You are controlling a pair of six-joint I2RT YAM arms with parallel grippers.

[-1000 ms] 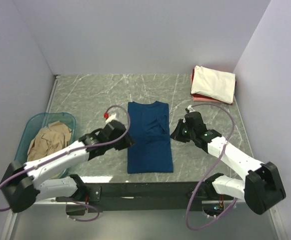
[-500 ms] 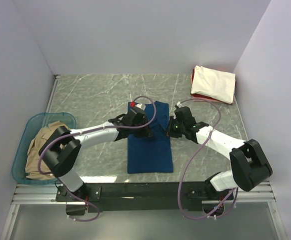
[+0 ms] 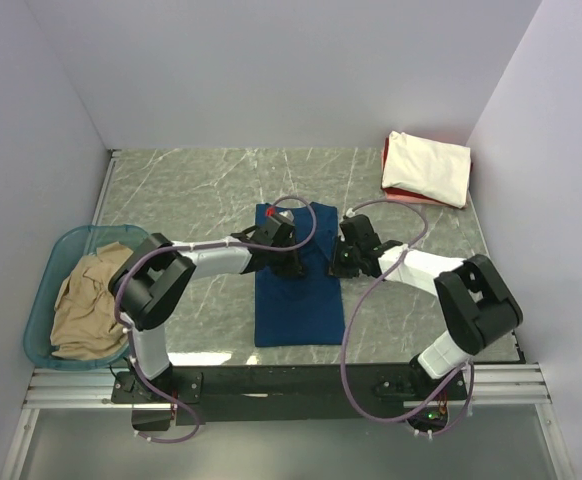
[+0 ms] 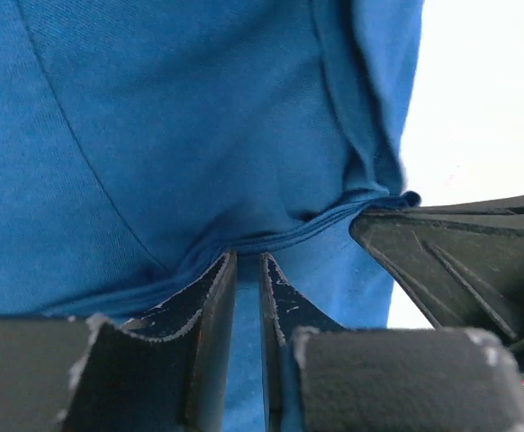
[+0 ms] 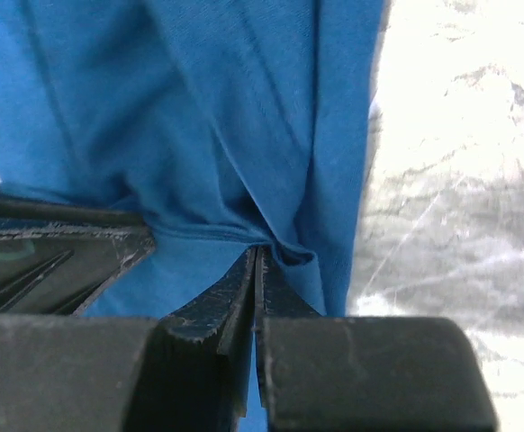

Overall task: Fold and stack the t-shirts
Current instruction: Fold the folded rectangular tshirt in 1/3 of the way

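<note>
On the desk [image 3: 191, 190] the blue shirt [image 3: 299, 305] lies in the middle as a long strip. Soft, light, floppy stuff, so I'd grab matching side edges. The left gripper [image 4: 248, 270] and right gripper [image 5: 255, 261] are each pinched shut on a cloth fold partway along it.

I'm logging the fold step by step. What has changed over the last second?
Both arms swung inward over the navy t-shirt: the left gripper from its left side, the right gripper from its right, and each closed on a fold of cloth. The shirt itself, the cream and red stack and the tub stayed put.
</note>
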